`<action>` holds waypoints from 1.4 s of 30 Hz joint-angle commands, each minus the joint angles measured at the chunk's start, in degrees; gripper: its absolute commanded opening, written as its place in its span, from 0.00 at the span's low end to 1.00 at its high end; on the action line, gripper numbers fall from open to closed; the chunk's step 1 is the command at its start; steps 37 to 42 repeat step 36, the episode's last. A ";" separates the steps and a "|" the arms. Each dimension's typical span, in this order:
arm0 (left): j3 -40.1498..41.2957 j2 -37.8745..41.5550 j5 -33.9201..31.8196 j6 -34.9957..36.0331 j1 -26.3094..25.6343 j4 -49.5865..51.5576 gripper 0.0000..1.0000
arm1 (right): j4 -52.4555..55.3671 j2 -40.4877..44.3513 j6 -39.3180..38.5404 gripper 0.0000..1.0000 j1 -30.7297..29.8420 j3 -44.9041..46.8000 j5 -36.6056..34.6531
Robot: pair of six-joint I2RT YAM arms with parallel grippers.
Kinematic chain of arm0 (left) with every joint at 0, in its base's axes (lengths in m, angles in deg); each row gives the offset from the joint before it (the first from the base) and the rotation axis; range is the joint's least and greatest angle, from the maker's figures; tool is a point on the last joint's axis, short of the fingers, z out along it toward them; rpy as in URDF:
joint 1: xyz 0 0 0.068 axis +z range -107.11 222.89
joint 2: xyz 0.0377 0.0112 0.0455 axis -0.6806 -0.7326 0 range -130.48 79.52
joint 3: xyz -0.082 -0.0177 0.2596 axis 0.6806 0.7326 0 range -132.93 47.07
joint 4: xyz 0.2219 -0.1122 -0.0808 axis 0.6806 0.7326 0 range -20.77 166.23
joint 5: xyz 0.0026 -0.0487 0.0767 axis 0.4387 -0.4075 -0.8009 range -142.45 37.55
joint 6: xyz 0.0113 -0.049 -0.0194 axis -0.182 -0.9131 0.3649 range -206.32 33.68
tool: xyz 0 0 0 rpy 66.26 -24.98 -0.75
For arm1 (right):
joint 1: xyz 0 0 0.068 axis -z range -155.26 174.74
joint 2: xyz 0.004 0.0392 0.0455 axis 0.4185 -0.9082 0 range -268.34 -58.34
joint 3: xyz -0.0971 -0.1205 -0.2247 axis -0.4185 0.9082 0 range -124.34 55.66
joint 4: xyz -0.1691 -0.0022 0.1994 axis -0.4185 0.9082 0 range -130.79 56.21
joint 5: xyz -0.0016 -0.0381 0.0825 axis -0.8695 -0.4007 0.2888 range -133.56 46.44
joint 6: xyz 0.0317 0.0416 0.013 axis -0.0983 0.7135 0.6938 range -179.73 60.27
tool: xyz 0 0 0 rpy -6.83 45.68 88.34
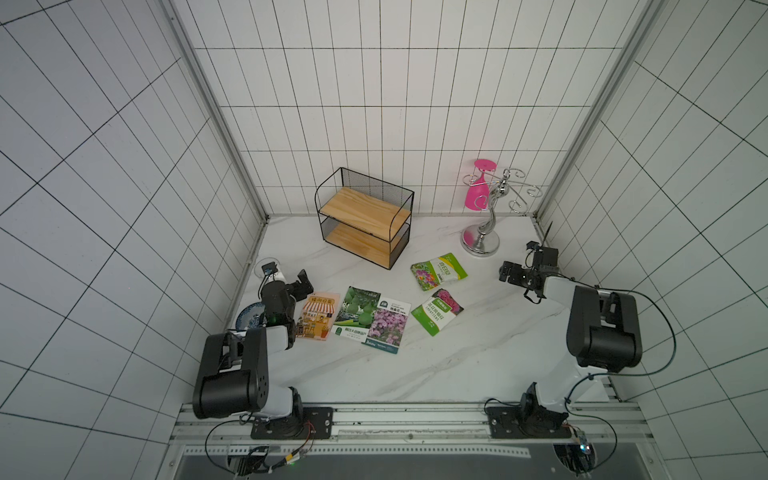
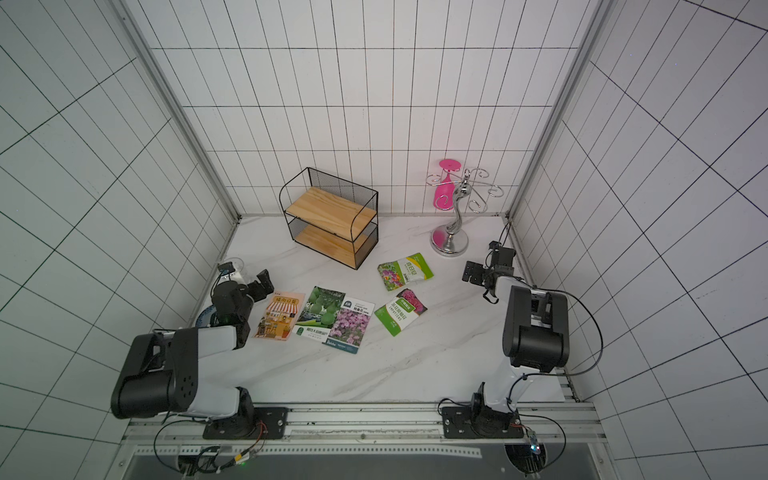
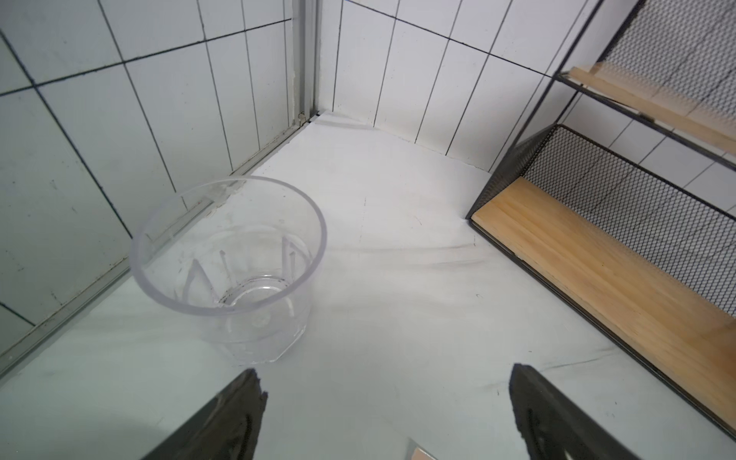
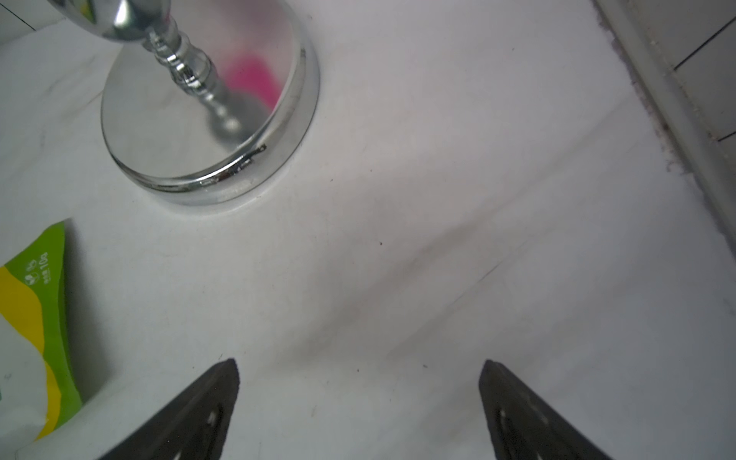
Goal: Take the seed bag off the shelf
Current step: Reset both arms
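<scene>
The shelf (image 1: 365, 216) (image 2: 332, 216) stands at the back of the table, a black wire rack with two wooden boards, and both boards are bare. Its lower board (image 3: 597, 271) shows in the left wrist view. Several seed bags lie flat on the table in front of it: two green pouches (image 1: 439, 271) (image 1: 443, 311) and three flat packets (image 1: 372, 320). My left gripper (image 1: 297, 282) (image 3: 384, 372) hovers open and empty at the table's left, by the orange packet (image 1: 318, 316). At the right my right gripper (image 1: 525, 264) (image 4: 360, 364) is open and empty above bare table.
A clear plastic cup (image 3: 229, 247) stands by the left wall, just ahead of the left gripper. A blue-patterned plate (image 1: 249, 316) lies under the left arm. A silver swirl-armed stand (image 1: 482, 237) (image 4: 207, 119) with a pink glass (image 1: 478, 191) hanging on it is at the back right.
</scene>
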 commanded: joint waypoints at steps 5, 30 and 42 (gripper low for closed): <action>-2.92 -6.80 -3.23 7.54 -5.32 -9.15 0.98 | -17.15 8.45 -1.31 0.99 0.08 12.85 0.21; -6.58 -4.62 -3.80 7.10 -5.65 2.48 0.99 | -40.65 11.29 -2.80 0.99 -5.98 27.77 -15.56; -5.98 -4.00 -3.90 6.96 -5.54 2.20 0.99 | -40.78 11.28 -2.80 0.99 -6.00 27.77 -15.58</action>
